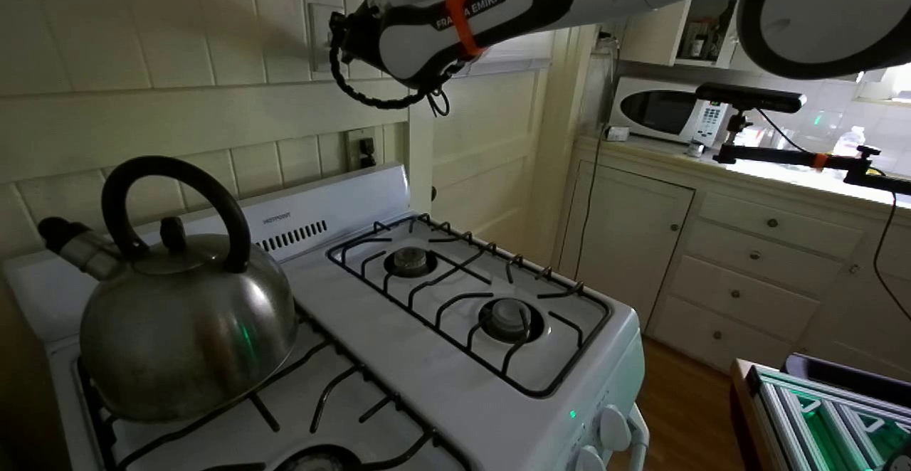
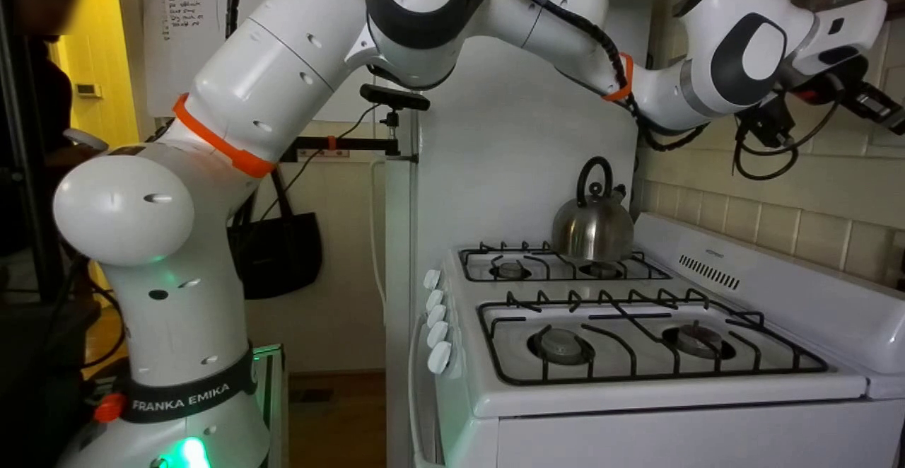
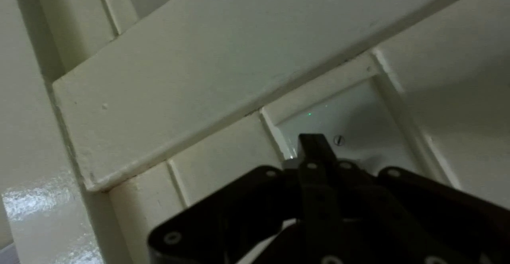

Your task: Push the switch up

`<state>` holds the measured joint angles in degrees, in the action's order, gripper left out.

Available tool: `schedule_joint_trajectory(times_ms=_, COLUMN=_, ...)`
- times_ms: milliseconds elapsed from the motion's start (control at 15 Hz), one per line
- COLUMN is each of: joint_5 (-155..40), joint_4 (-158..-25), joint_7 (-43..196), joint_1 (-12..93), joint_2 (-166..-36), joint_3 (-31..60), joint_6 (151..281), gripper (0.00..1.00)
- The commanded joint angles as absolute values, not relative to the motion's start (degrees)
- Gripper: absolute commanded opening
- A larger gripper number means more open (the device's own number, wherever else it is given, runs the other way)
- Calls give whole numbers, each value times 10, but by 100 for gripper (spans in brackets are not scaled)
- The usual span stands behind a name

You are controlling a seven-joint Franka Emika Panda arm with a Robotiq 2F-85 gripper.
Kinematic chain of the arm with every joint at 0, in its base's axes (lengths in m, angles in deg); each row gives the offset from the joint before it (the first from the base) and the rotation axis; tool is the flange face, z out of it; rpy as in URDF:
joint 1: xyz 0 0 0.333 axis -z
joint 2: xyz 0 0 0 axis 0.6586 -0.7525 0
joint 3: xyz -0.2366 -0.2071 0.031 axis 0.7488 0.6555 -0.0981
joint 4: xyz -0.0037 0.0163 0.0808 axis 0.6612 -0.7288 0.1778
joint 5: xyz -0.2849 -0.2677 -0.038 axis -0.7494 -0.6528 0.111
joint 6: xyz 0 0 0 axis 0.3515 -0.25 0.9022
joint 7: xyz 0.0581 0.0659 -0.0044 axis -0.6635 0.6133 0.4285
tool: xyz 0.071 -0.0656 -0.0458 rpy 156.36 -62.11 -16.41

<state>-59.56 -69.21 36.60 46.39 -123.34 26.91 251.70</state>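
Note:
The switch shows as a pale wall plate point(image 3: 370, 124) with a slotted screw in the wrist view, set in a shallow wooden frame. Its toggle is hidden behind my gripper point(image 3: 314, 140). The two dark fingers are pressed together, and I see nothing between them. Their tips stand in front of the plate; whether they touch it or the toggle I cannot tell. In an exterior view the upright cream plate point(image 1: 319, 19) is partly covered by the gripper point(image 1: 340, 30). The gripper point(image 2: 884, 107) also reaches to the wall at the right edge of an exterior view.
Below is a white stove point(image 1: 320, 321) with black grates and a steel kettle point(image 1: 188, 329) on a rear burner. An outlet point(image 1: 356, 149) with a dark plug sits lower on the panelled wall. A thick wooden rail point(image 3: 223, 68) runs beneath the switch plate.

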Motion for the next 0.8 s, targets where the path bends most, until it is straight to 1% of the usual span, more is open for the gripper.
schedule_joint_trajectory(times_ms=0, joint_5=-581, joint_4=-660, joint_7=336, joint_1=464, joint_2=-1257, joint_3=273, joint_6=2523, gripper=0)
schedule_joint_trajectory(times_ms=733, joint_5=-584, joint_4=-592, joint_7=247, joint_1=457, joint_2=-1304, joint_3=306, joint_6=2525, gripper=0)
